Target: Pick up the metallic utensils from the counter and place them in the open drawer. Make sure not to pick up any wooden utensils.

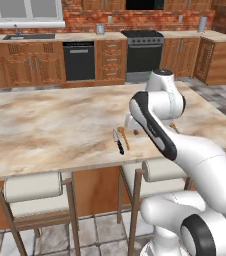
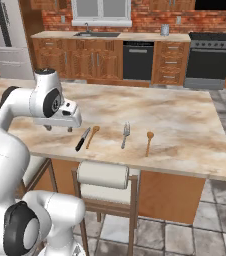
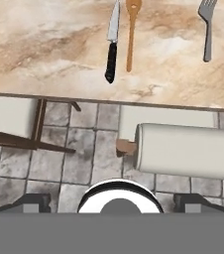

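Note:
On the marbled counter [image 2: 185, 120] near its front edge lie a black-handled knife [image 2: 82, 139], a grey metal fork [image 2: 125, 135] and two wooden spoons, one [image 2: 92, 136] right beside the knife, the other [image 2: 149, 142] right of the fork. My gripper [image 2: 58, 128] hangs open and empty high over the floor in front of the counter's front edge, with the knife straight ahead. In the hand view the knife [image 3: 112, 44], wooden spoon [image 3: 132, 30] and fork [image 3: 207, 30] lie ahead of my gripper [image 3: 113, 201]. The knife [image 1: 118, 141] and spoon [image 1: 123, 136] also lie side by side in the left base view. The open drawer is out of view.
Padded stools [image 2: 105, 175] [image 1: 32, 192] stand under the counter's front edge, with tiled floor below. One stool's white backrest [image 3: 188, 149] lies right under the hand. Far cabinets, an oven and a sink line the brick wall.

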Controlling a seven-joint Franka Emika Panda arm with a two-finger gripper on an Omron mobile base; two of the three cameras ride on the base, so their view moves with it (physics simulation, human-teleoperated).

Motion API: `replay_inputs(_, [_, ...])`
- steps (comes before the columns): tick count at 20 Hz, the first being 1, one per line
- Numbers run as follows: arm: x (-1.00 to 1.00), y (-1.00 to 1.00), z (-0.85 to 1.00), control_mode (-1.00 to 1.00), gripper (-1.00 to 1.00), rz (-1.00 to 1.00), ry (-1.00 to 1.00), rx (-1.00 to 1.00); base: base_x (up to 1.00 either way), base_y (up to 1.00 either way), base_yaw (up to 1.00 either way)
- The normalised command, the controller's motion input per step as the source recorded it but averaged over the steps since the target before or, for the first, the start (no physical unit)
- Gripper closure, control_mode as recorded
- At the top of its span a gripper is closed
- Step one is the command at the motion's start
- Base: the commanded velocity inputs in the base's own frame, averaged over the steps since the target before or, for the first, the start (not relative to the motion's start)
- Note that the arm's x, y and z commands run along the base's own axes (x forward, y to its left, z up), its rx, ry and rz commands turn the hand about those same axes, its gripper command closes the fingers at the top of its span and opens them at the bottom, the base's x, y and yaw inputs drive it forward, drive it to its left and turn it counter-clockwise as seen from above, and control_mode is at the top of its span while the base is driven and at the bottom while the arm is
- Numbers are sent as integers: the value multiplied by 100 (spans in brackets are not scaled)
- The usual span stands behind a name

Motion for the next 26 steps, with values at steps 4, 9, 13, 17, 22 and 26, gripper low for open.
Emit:
replay_inputs(4, [41, 12, -88, -100, -100, 0, 1, 0, 0, 0, 0])
replay_inputs(9, [40, 16, -54, -100, -100, 0, 0, 0, 0, 0, 0])
replay_inputs(13, [58, 17, -11, -100, -100, 0, 0, 0, 0, 0, 0])
replay_inputs(17, [34, 7, -1, -100, -100, 0, 0, 0, 0, 0, 0])
replay_inputs(22, [42, 0, -10, -100, -100, 0, 0, 0, 0, 0, 0])
replay_inputs(26, [40, 0, -39, -100, -100, 0, 0, 0, 0, 0, 0])
